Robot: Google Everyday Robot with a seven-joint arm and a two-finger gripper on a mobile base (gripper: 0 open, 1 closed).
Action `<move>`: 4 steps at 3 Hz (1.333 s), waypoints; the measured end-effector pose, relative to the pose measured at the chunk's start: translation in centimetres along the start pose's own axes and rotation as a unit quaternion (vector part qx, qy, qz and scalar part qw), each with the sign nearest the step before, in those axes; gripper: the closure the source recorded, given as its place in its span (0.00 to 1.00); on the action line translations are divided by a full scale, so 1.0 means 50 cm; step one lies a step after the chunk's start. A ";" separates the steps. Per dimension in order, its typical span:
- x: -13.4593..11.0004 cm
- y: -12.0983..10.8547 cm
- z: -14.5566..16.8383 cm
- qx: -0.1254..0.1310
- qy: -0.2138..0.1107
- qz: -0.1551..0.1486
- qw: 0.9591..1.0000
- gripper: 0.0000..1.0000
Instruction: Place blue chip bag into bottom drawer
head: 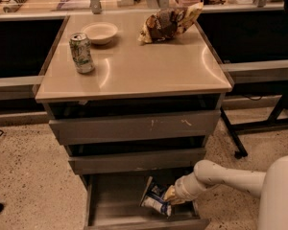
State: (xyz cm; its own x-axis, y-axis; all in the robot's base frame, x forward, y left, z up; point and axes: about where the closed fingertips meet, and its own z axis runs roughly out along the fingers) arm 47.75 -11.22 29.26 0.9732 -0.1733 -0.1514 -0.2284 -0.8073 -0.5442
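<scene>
Blue chip bag (pixel 155 201): dark blue foil with white patches, tilted, held by the gripper inside the bottom drawer (pixel 113 202), right of centre. Drawer: lowest of three, grey metal, pulled open. Gripper (pixel 172 195) sits at the bag's right end, within the drawer.

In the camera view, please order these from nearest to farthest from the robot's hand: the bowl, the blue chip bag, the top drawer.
The hand is in the bottom drawer.
1. blue chip bag, held in it, same drawer.
2. top drawer, higher up.
3. bowl, far left on the tabletop.
</scene>
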 end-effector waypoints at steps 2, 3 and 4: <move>0.081 0.023 0.082 0.021 0.061 0.008 0.998 1.00; 0.123 0.017 0.125 0.027 0.071 -0.001 0.997 1.00; 0.158 0.017 0.171 0.025 0.064 -0.005 0.998 1.00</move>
State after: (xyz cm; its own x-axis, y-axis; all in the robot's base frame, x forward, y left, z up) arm 55.00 -8.48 20.55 0.9702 -0.2386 -0.0420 -0.2173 -0.7806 -0.5860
